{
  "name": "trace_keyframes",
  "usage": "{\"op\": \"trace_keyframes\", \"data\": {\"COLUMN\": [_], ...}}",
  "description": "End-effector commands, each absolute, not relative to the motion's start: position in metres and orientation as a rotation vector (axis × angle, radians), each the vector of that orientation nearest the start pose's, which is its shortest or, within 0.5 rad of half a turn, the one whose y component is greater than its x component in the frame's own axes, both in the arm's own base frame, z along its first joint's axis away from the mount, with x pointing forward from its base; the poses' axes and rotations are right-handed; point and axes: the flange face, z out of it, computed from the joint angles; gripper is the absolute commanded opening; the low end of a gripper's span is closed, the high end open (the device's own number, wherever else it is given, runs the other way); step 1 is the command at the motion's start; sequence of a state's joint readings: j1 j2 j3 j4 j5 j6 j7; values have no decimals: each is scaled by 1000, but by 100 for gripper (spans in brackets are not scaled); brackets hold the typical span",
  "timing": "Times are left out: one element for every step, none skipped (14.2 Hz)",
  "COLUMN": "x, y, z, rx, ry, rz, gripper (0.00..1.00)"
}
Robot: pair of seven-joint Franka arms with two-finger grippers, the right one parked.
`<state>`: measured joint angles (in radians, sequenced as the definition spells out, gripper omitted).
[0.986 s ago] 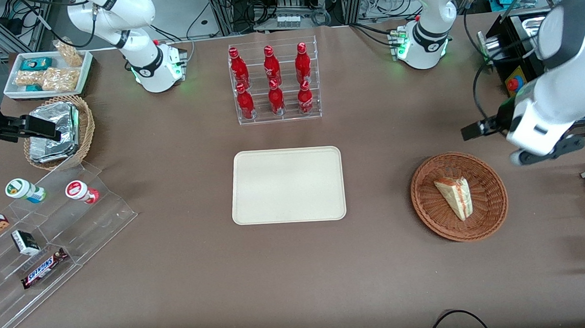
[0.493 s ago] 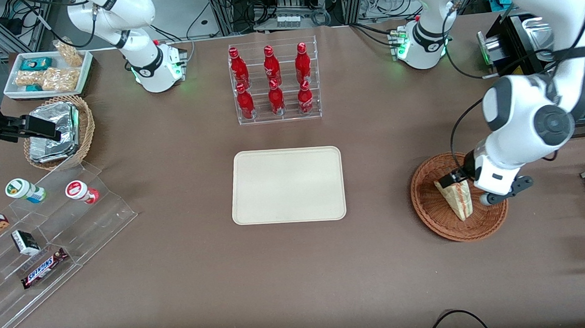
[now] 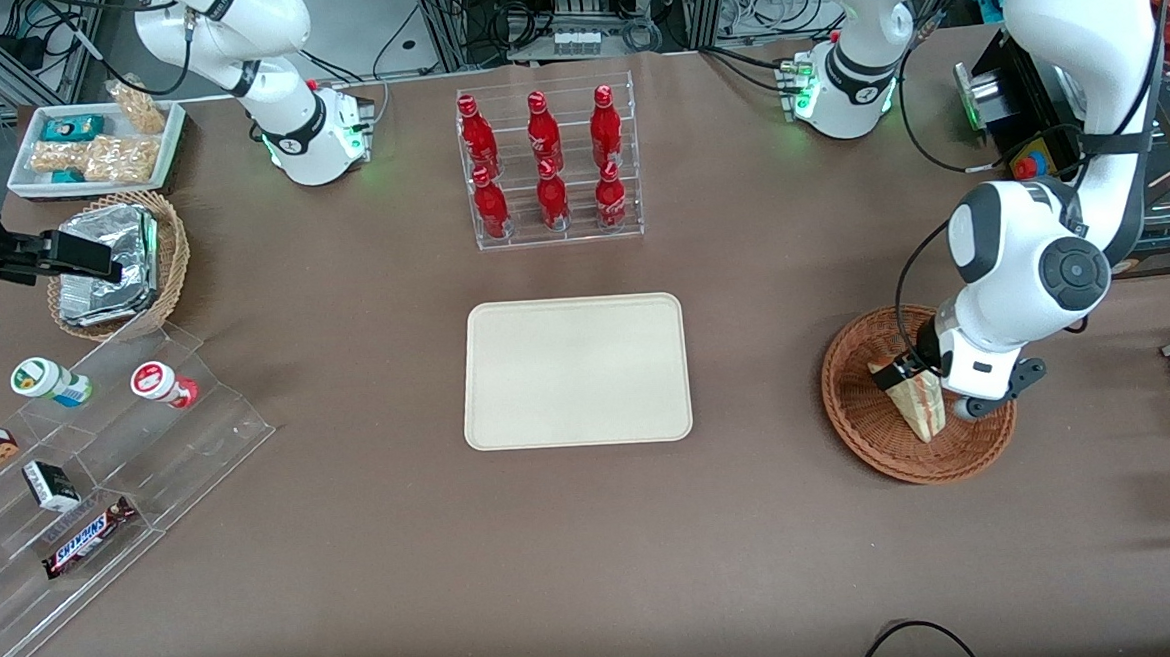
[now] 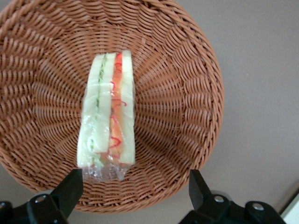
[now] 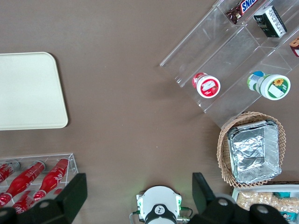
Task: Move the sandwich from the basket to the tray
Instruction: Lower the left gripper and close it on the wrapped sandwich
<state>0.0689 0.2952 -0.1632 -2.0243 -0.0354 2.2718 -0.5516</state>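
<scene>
Pincer [image 4: 135,189], fingers spread wide, poised over the sandwich [image 4: 108,119] lying in the basket [image 4: 187,93] on the desk [image 3: 597,548].

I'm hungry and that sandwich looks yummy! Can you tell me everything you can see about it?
The sandwich is a triangular wedge of pale white bread with red, orange and green filling along its cut edge, wrapped in what looks like clear film. It lies in the round woven wicker basket, resting on the weave. The gripper hangs just above it with its jaws open, one on each side, not touching it. It has not reached the tray.
</scene>
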Motion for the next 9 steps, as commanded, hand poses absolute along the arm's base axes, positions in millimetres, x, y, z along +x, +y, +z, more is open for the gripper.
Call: {"op": "trace_keyframes", "data": {"x": [592,592,592,592,592,590,588,586,586], "y": [-50,-48,-43,-38,-34,-28,-21,-19,-18], "z": [312,310,308,306,301,292,285,281,277], "rx": [-3091,-3087,-3080,-3073,-3067,-3055,-3042,-3036,-3032], "ry": [-824,-826,-839,-852,-860,-874,-892,-899,-905], "rz": [71,79,85,89,102,126,143,155,166], "gripper": [100,100,100,100,100,100,100,100,100]}}
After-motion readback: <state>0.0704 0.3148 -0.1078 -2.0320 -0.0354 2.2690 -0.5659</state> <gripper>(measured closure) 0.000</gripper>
